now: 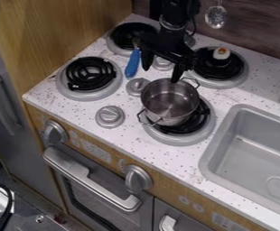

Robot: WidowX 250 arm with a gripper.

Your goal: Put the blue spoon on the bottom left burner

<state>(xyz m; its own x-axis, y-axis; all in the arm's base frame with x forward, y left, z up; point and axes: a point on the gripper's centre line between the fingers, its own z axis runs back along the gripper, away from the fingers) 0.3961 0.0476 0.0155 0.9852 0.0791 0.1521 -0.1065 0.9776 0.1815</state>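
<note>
Right now the gripper (161, 73) hangs spread open above the stove (125, 140), one finger beside the spoon (132, 64), the other near the pot (169, 106), contact unclear.

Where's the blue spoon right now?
In the camera view, the blue spoon is in the upper part, left of center, between the front left burner and the gripper.

Dark, wood-grained back wall (260, 28)

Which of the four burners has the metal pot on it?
The bottom right burner; it alone has the metal pot standing on it.
</note>
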